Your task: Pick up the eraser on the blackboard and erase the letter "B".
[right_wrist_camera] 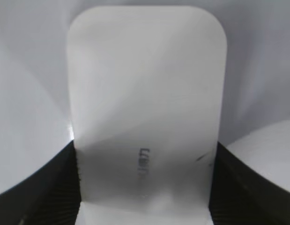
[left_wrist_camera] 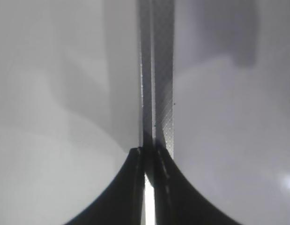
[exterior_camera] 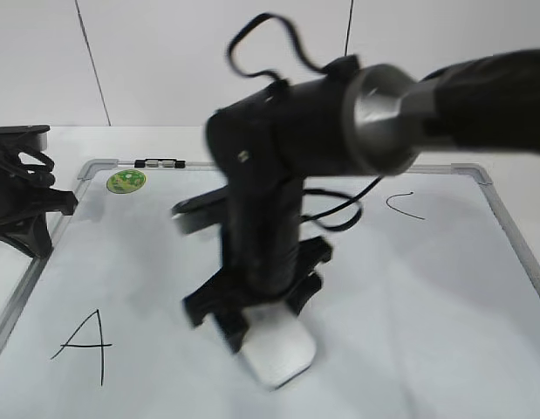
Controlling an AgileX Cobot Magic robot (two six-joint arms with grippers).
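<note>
The eraser (exterior_camera: 276, 353) lies flat on the whiteboard (exterior_camera: 444, 297), in the lower middle part, to the right of the letter "A" (exterior_camera: 85, 345), and the right end effector (exterior_camera: 256, 327) grips it by its two long sides. In the right wrist view the white top of the eraser (right_wrist_camera: 147, 103) fills the space between the two dark fingers (right_wrist_camera: 51, 187), which touch it on both sides, so the felt side probably stays down on the whiteboard, as wiping needs. The right arm (exterior_camera: 479, 87) comes in from the upper right and bends down steeply, so the wrist stands almost vertical above the eraser; its outline is blurred. The letter "B" cannot be seen in any view; maybe it is hidden behind the arm, but this is only a guess. A small "C" (exterior_camera: 405, 206) is at the upper right, and a green sticker (exterior_camera: 126, 182) and a small clip (exterior_camera: 159, 163) are at the top frame. The left end effector (left_wrist_camera: 145, 161) is far from the work, at the left edge by the table (exterior_camera: 165, 140); its fingers are pressed together with nothing between them, over a frame strip (left_wrist_camera: 159, 84)
</note>
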